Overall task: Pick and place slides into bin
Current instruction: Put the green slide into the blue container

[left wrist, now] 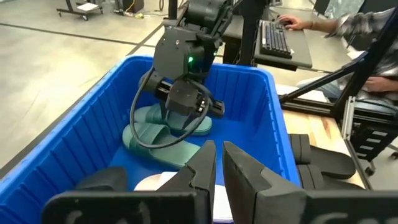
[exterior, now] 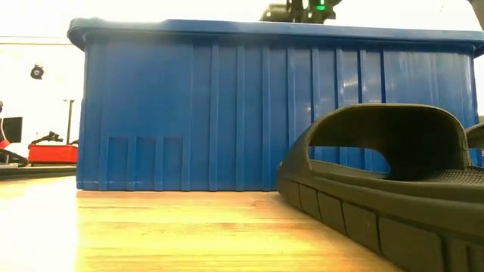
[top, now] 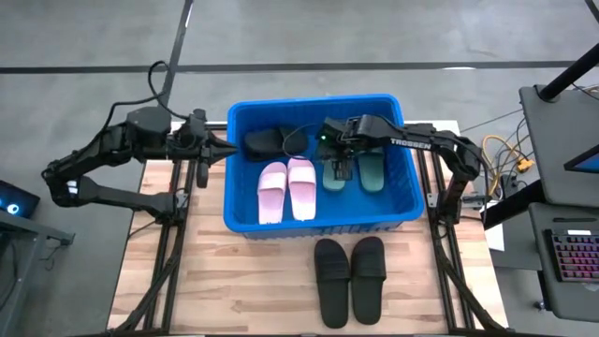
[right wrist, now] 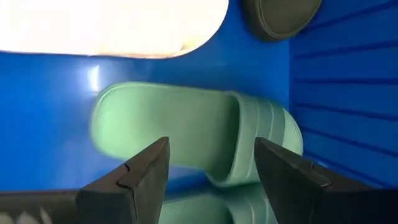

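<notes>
The right gripper point(top: 339, 167) is inside the bin point(top: 393, 217), with its fingers point(right wrist: 140, 171) partly open and holding nothing. It hangs directly over the dark green pair point(top: 354, 172), which lies on the bin floor in the right-hand part, next to the right wall. In the right wrist view, one green slide point(right wrist: 193, 140) lies beyond the fingertips with its long axis running across the gap between them. The clearance between fingertips and slide appears small, but it cannot be fixed from these views.

The left gripper point(top: 225, 150) waits at the bin's left rim, near the far left corner of the counter point(top: 234, 281), with its fingers point(left wrist: 202, 168) pressed together and empty.

The pale pink pair point(top: 287, 188) lies side by side in the near left part of the bin. A dark slide point(top: 265, 142) lies in the far left part of the bin.

The black pair point(top: 350, 278) lies on the counter, outside the bin, just beyond its near wall and toward the near edge of the counter. Both long axes run from the near edge to the far edge. This pair is not yet placed. It lies right of centre, so the right arm is judged the nearer one. That arm has to clear the bin rim before it can reach the pair.
</notes>
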Controlling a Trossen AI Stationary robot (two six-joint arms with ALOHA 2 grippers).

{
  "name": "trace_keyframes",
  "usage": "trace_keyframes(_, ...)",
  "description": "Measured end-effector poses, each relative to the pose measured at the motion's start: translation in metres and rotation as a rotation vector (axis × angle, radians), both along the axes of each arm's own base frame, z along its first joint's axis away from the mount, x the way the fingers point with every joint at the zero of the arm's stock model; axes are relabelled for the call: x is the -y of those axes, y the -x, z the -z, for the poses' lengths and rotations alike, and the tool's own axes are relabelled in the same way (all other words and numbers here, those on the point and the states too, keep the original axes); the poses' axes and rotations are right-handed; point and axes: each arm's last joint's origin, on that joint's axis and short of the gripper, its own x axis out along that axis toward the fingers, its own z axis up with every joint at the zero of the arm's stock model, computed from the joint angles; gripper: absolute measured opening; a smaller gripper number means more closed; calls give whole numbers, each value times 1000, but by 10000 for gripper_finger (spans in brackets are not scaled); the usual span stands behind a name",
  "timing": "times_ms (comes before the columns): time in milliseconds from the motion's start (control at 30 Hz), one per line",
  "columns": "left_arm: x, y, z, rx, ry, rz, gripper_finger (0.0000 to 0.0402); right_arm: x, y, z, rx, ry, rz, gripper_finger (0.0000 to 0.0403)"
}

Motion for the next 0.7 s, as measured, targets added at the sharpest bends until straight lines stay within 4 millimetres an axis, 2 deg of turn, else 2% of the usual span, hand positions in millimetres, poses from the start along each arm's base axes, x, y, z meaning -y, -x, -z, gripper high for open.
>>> trace_keyframes(167, -1, -5, 6, -16, 9, -12, 13, 12, 1, 22, 1, 6, 26, 224)
trace_keyframes(333, -4, -7, 13, -26, 37, -98, 13, 27, 5, 50, -20, -4, 76, 224)
trace_keyframes(533, -4, -6, 14, -22, 42, -123, 13, 37, 3, 63, -13, 116, 140, 224)
trace_keyframes(700, -4, -6, 14, -20, 45, -124, 13, 39, 2, 70, -22, 164, 41, 224)
